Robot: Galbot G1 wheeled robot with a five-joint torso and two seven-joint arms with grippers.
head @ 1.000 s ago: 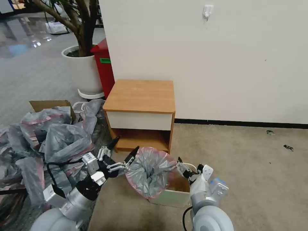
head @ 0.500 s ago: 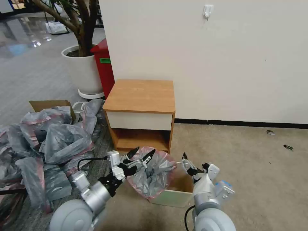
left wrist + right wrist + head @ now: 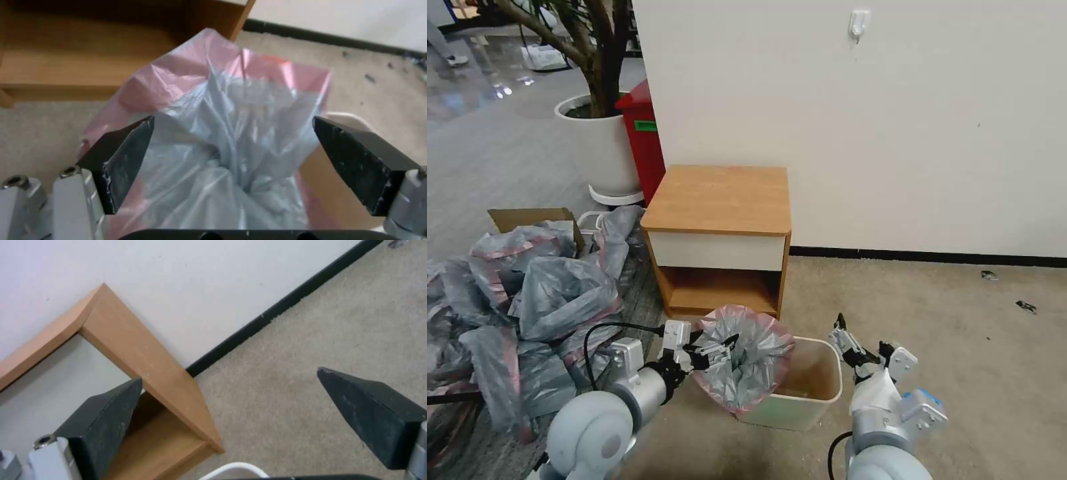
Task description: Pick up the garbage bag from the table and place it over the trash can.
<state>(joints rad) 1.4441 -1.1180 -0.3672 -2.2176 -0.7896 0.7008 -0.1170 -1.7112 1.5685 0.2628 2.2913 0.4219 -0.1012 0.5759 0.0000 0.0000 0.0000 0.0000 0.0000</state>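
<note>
The garbage bag (image 3: 744,360), crinkly grey with a pink rim band, sits bunched over the left end of the cream trash can (image 3: 817,400); the can's right half stands uncovered. My left gripper (image 3: 724,350) is open at the bag's left side. In the left wrist view the bag (image 3: 222,133) lies between the spread black fingers (image 3: 120,160), which do not pinch it. My right gripper (image 3: 860,341) hovers open just right of the can with nothing between its fingers (image 3: 102,430). The table (image 3: 720,197) stands behind the can, its top bare.
A heap of similar grey-and-pink bags (image 3: 540,293) and a cardboard box (image 3: 527,217) cover the floor to the left. A red bin (image 3: 644,140) and a white plant pot (image 3: 600,150) stand behind the table. Open carpet (image 3: 960,333) lies to the right, the wall behind.
My left gripper swung in from the left and now straddles the bag's left side. My right gripper drew away to the right, off the bag's edge, uncovering the can's right half.
</note>
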